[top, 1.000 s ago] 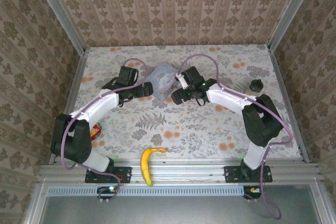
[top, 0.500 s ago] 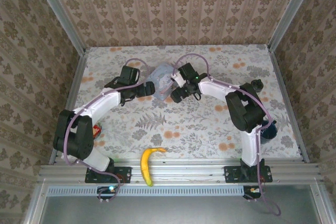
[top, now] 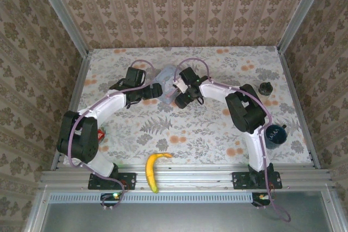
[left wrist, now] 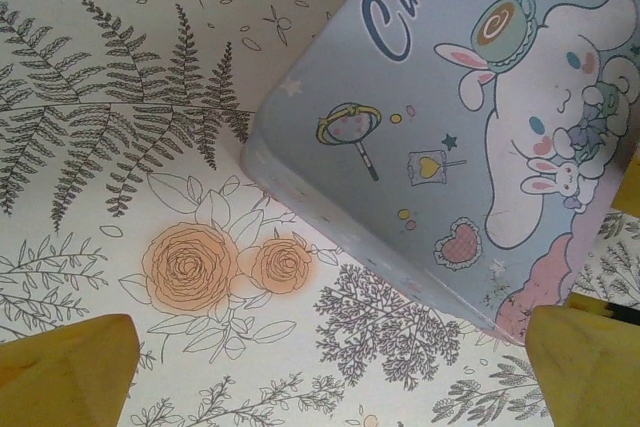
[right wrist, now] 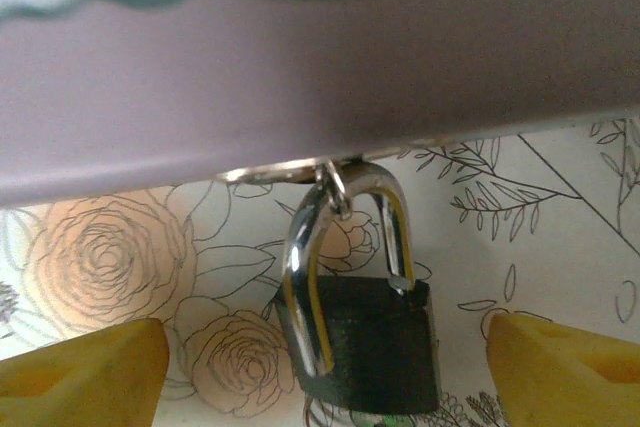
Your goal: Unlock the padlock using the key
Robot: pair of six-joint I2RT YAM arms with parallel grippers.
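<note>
In the right wrist view the padlock (right wrist: 365, 347) is a dark squarish body with a silver shackle. The shackle is hooked through a small ring under the rim of the pale blue cartoon tin (right wrist: 300, 97). My right gripper (right wrist: 325, 387) is open, a yellow fingertip (right wrist: 80, 372) on each side of the lock and apart from it. My left gripper (left wrist: 325, 377) is open over bare floral cloth, beside the tin's (left wrist: 470, 117) near corner. From above, both grippers (top: 157, 92) (top: 176, 101) flank the tin (top: 166, 73). The key is hidden.
A banana (top: 153, 169) lies at the front edge. A dark knobbed jar (top: 266, 88) stands at the right, with a dark blue cup (top: 273, 134) in front of it. A small red object (top: 99, 134) sits by the left arm.
My right gripper has shifted left and back toward the tin, its elbow folding in and uncovering the blue cup. My left gripper has edged slightly toward the tin.
</note>
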